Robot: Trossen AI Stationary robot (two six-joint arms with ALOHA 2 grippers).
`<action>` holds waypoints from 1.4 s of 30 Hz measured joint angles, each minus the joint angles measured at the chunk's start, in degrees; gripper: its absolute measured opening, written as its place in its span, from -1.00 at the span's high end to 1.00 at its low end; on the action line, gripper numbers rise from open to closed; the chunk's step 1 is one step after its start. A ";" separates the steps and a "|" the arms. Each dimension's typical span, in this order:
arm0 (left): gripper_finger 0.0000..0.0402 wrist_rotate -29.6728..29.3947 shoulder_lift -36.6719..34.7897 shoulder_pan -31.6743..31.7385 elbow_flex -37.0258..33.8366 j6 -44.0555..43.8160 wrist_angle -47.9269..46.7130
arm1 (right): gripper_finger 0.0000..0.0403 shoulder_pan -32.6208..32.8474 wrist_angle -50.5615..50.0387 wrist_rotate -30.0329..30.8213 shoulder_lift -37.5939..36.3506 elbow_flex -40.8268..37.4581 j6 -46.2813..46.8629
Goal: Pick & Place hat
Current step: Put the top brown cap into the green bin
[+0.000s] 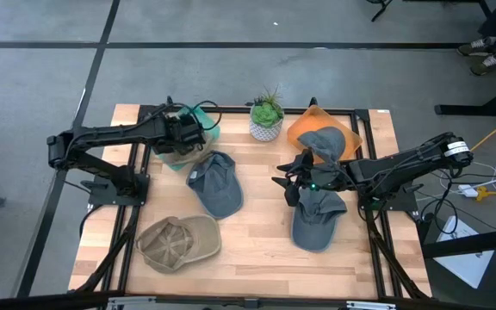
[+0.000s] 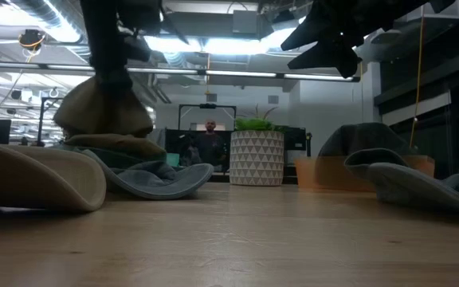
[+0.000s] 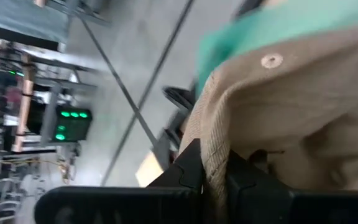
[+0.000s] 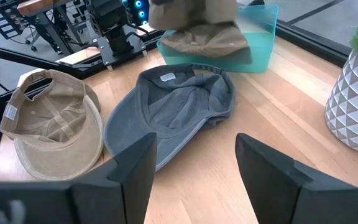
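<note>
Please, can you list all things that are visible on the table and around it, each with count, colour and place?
Tan hat, held: one, tan, hanging above the teal bin, gripped by the left hand.
Tan hat, lying: one, tan, upside down, front left of table.
Grey hats: three; one mid-table, one front right, one in the orange bin.
Teal bin: one, back left.
Orange bin: one, back right.
Potted plant: one, green in white patterned pot, back centre.
Person: one, far behind the table.
Left hand: shut on the tan hat.
Right hand: open, above mid-table.

tan cap (image 1: 179, 243) | grey cap (image 1: 216, 182) | teal bin (image 4: 253, 38), seemingly translucent
</note>
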 joint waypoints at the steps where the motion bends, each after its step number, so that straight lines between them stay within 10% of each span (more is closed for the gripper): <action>1: 0.94 0.89 0.00 -0.14 -0.82 -0.58 0.21 | -0.08 0.00 -0.02 0.00 0.00 0.00 0.00; 13: 0.93 8.28 0.00 -3.94 -3.02 -3.51 7.83 | -0.08 0.00 -0.07 0.00 0.00 0.01 -0.04; 32: 0.94 -11.67 0.00 2.01 -1.51 9.63 6.36 | -0.08 0.01 -0.07 -0.01 0.00 0.00 0.24; 42: 0.93 -2.11 1.74 2.19 -1.51 4.75 8.23 | -0.08 0.01 -0.07 -0.02 0.00 0.00 0.35</action>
